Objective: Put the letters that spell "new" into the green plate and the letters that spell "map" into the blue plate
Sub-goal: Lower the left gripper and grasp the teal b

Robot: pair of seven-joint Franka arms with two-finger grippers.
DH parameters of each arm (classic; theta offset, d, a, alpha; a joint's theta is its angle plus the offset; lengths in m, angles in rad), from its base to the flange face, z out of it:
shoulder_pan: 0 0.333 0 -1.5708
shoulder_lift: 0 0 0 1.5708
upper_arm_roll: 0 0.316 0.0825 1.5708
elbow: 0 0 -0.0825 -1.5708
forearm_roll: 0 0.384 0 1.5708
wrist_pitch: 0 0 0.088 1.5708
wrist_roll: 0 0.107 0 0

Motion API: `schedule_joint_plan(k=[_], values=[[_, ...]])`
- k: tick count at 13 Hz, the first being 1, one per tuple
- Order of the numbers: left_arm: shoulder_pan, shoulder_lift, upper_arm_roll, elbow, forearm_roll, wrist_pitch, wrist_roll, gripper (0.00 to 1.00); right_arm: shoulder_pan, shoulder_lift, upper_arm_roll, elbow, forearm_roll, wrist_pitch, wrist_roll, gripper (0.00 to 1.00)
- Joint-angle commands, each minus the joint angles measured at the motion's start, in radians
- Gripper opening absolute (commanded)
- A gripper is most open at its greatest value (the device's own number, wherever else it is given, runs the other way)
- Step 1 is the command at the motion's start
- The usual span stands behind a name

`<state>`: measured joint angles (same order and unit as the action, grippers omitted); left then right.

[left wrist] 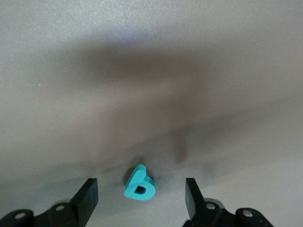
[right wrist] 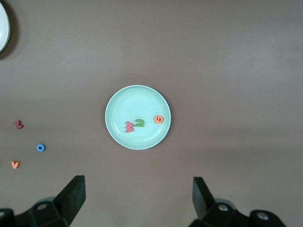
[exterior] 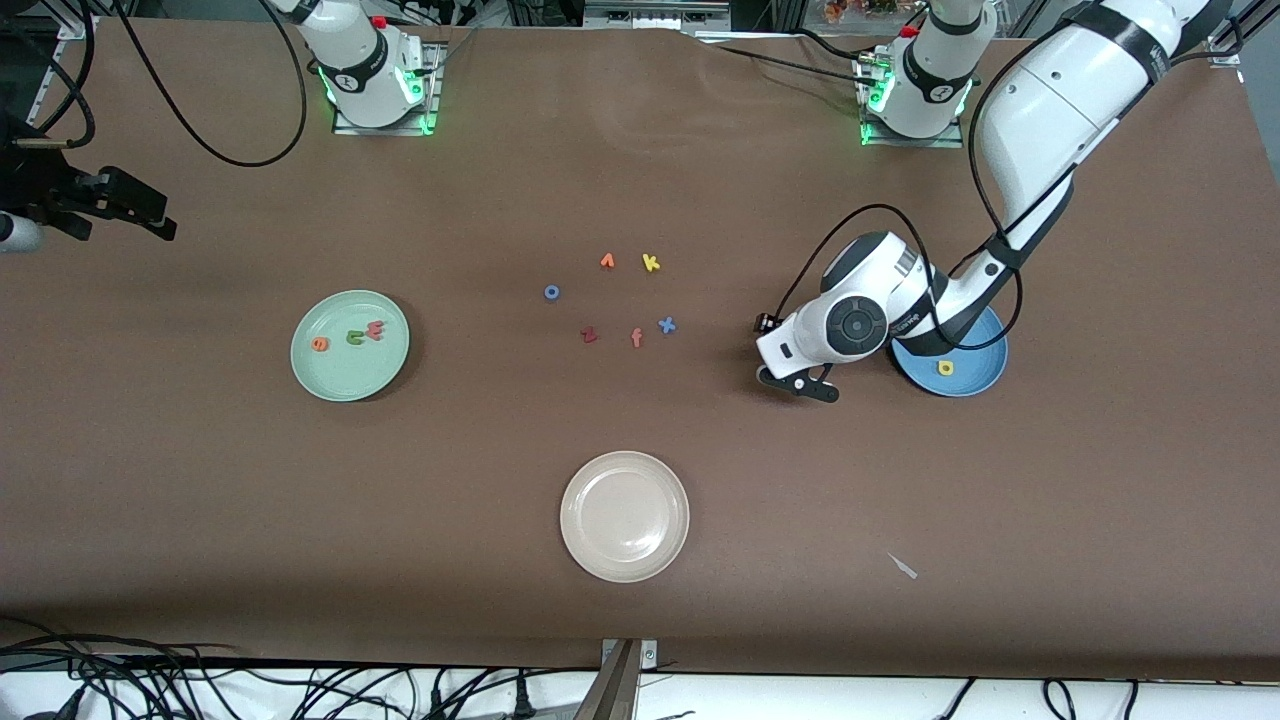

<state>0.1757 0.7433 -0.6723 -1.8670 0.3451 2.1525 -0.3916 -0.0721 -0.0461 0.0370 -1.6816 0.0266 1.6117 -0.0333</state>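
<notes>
teal letter (left wrist: 139, 184) lies flat, a rounded foam piece

You can read only the foam letters themselves around the f (exterior: 636, 339): k (exterior: 651, 263), o (exterior: 551, 293), z (exterior: 588, 335), x (exterior: 667, 325). Nothing printed on the robots is legible.
</notes>
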Motion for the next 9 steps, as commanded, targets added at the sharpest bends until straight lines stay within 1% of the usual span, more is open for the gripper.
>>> schedule_joint_plan(k=[1, 4, 6, 9], values=[[-0.007, -0.007, 0.005, -0.023, 0.032, 0.013, -0.026, 0.72, 0.002, 0.003, 0.0, 0.02, -0.008, -0.016, -0.013, 1.0], [-0.007, -0.007, 0.007, -0.024, 0.032, 0.01, -0.026, 0.49, 0.002, 0.003, 0.001, 0.02, -0.01, -0.013, -0.011, 1.0], [-0.007, -0.007, 0.007, -0.024, 0.032, 0.006, -0.033, 0.31, 0.002, 0.005, 0.001, 0.02, -0.01, -0.009, -0.011, 1.0], [-0.007, -0.009, 0.005, -0.024, 0.032, 0.0, -0.041, 0.09, 0.003, 0.005, 0.001, 0.02, -0.01, -0.01, -0.013, 1.0]])
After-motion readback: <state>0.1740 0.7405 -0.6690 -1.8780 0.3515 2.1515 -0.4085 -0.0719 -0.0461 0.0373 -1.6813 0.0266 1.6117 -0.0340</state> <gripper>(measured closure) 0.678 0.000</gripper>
